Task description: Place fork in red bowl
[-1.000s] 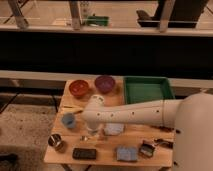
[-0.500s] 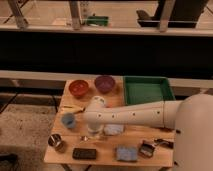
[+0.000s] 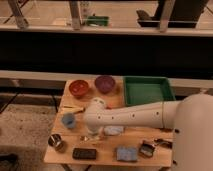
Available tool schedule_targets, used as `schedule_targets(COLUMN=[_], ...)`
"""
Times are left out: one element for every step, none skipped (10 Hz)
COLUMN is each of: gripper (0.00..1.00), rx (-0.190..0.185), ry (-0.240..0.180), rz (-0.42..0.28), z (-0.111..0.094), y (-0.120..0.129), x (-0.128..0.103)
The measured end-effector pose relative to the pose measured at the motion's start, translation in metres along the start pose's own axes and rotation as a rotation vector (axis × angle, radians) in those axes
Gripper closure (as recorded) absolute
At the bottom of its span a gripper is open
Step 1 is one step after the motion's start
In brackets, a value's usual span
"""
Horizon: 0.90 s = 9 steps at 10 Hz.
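The end effector [image 3: 93, 133] is held low over the desk [image 3: 107, 150]; its state cannot be told. The fork [image 3: 86, 138] is glimpsed just beneath it, not yet carried to the red bowl [image 3: 79, 88] at 11 o'clock

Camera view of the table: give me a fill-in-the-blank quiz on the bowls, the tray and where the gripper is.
1. In the camera view, the red bowl stands just to the ____ of the purple bowl.
2. The tray on the purple bowl's other side is coloured ____.
3. The gripper hangs low over the front half of the table, near a small cup coloured ____.

Missing words: left; green; blue.
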Motion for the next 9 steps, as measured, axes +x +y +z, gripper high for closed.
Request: schedule_targets(gripper=[0.48,0.52,0.55,0.61,0.65,0.65,0.65,0.65,0.65], rx=[0.003,0.007,0.008,0.011,0.012,0.008,0.004,-0.001,-0.005], ry=[-0.001,-0.001,-0.003,-0.003,-0.005,-0.008,-0.011,-0.014,-0.013], rz=[0.001,-0.001,-0.003,-0.004,-0.004,-0.007,-0.009,-0.011,-0.014], z=[-0.0006,-0.0009,-0.0008,-0.0014,-0.0015,-0.0008,0.0002,0.001,0.0014], y=[0.0007,0.001,0.0016,0.0012,0.0011,0.0014,0.0015,0.0019,0.002], x=[-0.0002,-0.0003,-0.0013,-0.0013,-0.0006,-0.0008,-0.0007,-0.0009,-0.0009])
